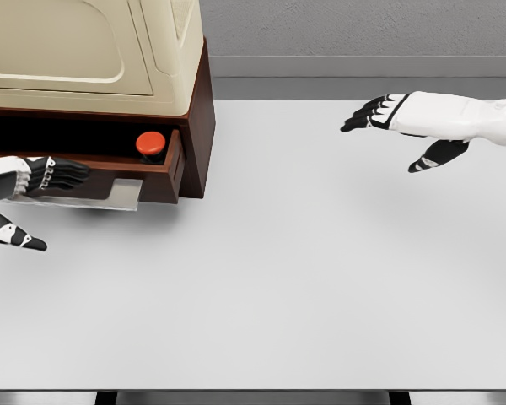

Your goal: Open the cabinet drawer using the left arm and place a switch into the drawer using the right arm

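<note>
— Start with the big things. What's on that broad white tabletop (pixel 261 278)?

— At the far left, the dark brown wooden cabinet with the cream-coloured top (pixel 93 51). Its shallow brown drawer with the pale flat handle plate (pixel 156 169) is pulled out, and the small switch with the round red button (pixel 150 143) already sits inside, near the drawer's right end.

— So the placing looks done?

— I'd judge so. The white right hand with black fingers (pixel 401 126) hovers well apart from the cabinet, over the far right of the table, fingers stretched out and spread, holding nothing.

— And the left hand (pixel 34 181)?

— At the drawer front, beside the handle plate. Its black fingers curl loosely towards the plate, thumb hanging low; I can't tell whether they actually touch it, but they don't look clamped on anything.

— What would finishing well take?

— Draw the left hand straight back, no sideways drag on the handle plate, so the drawer doesn't shift and the switch stays put.
</note>
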`<state>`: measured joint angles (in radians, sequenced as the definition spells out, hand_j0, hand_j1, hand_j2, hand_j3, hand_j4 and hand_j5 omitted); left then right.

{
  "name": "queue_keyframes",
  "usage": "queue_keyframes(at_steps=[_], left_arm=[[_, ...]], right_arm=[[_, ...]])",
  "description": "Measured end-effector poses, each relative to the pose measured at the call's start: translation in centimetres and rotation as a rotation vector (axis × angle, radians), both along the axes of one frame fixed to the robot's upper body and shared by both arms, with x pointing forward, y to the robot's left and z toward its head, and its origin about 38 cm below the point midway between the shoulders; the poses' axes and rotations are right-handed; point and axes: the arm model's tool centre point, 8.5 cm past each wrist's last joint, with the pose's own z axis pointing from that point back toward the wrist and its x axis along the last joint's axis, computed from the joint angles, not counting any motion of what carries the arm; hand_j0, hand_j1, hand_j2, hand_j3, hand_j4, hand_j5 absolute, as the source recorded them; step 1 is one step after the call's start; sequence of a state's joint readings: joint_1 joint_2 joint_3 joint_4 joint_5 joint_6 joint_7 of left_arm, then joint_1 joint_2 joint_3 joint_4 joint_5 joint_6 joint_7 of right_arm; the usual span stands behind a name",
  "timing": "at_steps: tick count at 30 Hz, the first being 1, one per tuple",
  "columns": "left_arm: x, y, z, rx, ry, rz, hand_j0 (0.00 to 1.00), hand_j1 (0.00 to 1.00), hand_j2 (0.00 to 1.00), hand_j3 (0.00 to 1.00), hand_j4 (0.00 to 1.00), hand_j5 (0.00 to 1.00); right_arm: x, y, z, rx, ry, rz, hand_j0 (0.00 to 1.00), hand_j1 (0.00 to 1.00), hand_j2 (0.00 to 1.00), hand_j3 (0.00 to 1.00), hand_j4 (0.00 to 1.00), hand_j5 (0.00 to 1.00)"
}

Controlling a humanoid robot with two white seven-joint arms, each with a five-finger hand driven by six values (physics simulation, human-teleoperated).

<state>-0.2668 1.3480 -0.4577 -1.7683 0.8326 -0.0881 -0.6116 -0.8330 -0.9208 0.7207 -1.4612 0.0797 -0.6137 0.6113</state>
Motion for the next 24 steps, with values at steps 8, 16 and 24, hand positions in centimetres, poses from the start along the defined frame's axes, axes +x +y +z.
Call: queue_keyframes(at_steps=[8, 16, 24], left_arm=[[0.2, 0.0, 0.5, 0.009, -0.016, -0.001, 0.95, 0.95, 0.95, 0.95, 0.95, 0.95], [0.6, 0.2, 2.2, 0.007, -0.054, 0.004, 0.95, 0.95, 0.95, 0.95, 0.95, 0.95], [1.1, 0.1, 4.5, -0.027, -0.093, 0.006, 0.96, 0.96, 0.96, 0.96, 0.96, 0.96]], right_arm=[[0.0, 0.1, -0.1, 0.001, 0.003, 0.001, 1.00, 1.00, 1.00, 1.00, 1.00, 1.00], [0.1, 0.0, -0.2, 0.000, 0.005, -0.001, 1.00, 1.00, 1.00, 1.00, 1.00, 1.00], [0.0, 0.0, -0.3, 0.000, 0.007, 0.000, 1.00, 1.00, 1.00, 1.00, 1.00, 1.00]])
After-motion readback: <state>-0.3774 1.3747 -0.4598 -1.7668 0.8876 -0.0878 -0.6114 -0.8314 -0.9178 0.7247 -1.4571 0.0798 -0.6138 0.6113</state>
